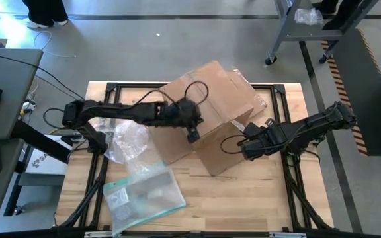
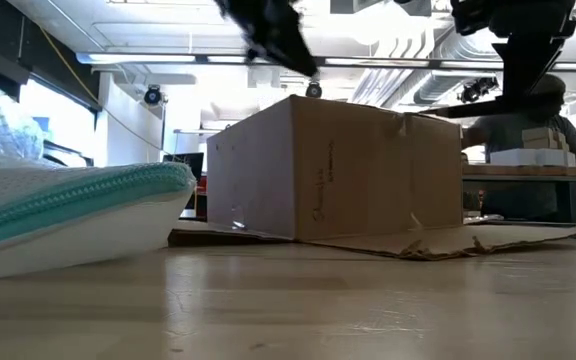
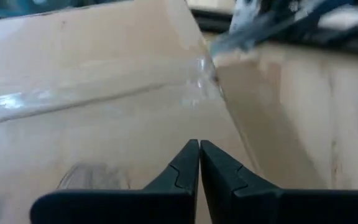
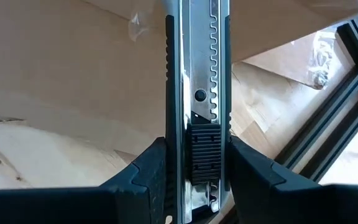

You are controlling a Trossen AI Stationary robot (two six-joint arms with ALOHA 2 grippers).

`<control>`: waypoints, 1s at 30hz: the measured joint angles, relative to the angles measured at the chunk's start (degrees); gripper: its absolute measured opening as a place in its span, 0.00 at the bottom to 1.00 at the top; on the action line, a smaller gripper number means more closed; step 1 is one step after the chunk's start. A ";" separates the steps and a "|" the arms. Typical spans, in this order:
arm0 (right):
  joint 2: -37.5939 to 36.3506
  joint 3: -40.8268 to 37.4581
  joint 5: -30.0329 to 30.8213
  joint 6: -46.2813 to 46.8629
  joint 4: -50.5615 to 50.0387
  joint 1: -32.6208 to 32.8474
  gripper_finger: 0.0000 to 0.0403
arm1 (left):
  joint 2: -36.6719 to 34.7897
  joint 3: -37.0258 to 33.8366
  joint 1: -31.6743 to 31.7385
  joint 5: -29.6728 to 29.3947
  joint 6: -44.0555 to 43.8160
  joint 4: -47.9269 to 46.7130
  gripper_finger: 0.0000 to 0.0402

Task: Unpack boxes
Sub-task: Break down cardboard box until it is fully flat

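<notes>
Wood bench (image 1: 256, 198): box (image 1: 207, 99) mid-bench, seam tape uncut; my right pincer (image 4: 197, 155) clamps utility knife (image 4: 197, 62), left pincer (image 3: 199, 163) together over box

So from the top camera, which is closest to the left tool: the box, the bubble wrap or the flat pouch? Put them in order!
Measured from the left tool, which is shut:
1. Box: right under the tool, at the table's middle.
2. Bubble wrap: farther out on the table's left side, beside the left arm.
3. Pouch: farthest, down at the table's front left.
</notes>
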 joint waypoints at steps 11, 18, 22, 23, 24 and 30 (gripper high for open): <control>0.00 0.00 0.92 -2.08 1.72 -2.78 0.29 | -2.12 -4.70 -2.93 -14.58 -4.54 -17.86 0.00; -0.07 -0.02 0.87 -7.11 5.03 -5.17 0.29 | -2.34 -10.84 -3.58 -15.52 -0.15 -4.10 0.00; -0.07 -0.02 0.48 -9.61 6.02 -5.78 0.29 | -2.17 -10.90 -3.61 -14.51 -0.14 -0.82 0.00; -0.07 -0.02 0.41 -10.80 6.79 -5.77 0.29 | -2.11 -10.90 -3.66 -14.32 -0.12 0.02 0.00; -0.07 -0.02 0.12 -12.03 7.68 -5.75 0.29 | -1.77 -10.89 -3.68 -14.29 -0.12 1.13 0.00; -0.07 -0.02 -1.06 -17.66 11.38 -5.78 0.29 | 1.61 -10.69 -3.70 -14.55 -0.07 5.71 0.00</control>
